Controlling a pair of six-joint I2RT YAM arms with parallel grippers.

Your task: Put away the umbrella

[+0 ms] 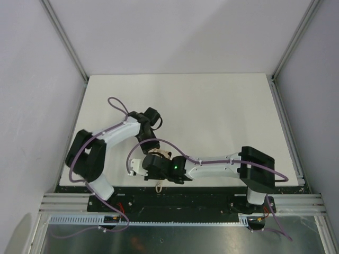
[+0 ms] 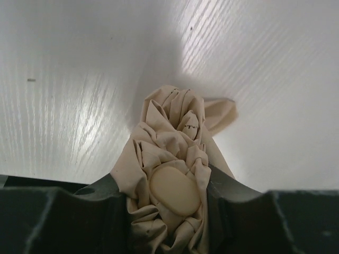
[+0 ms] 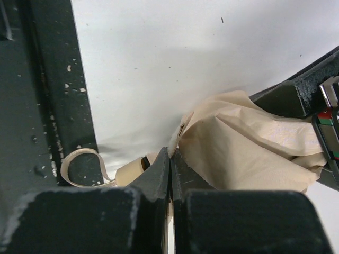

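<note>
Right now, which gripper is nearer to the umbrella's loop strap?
Right. The right gripper is shut just beside the loop strap. The left gripper clamps the bunched fabric of the umbrella, farther from the strap.

Lab: aluminium-framed enclosure [image 1: 64, 38], white table [image 1: 212, 106]

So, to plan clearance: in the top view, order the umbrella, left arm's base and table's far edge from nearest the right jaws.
1. Umbrella, right at the jaws.
2. Left arm's base, left, near edge.
3. Table's far edge, top of view.
</note>
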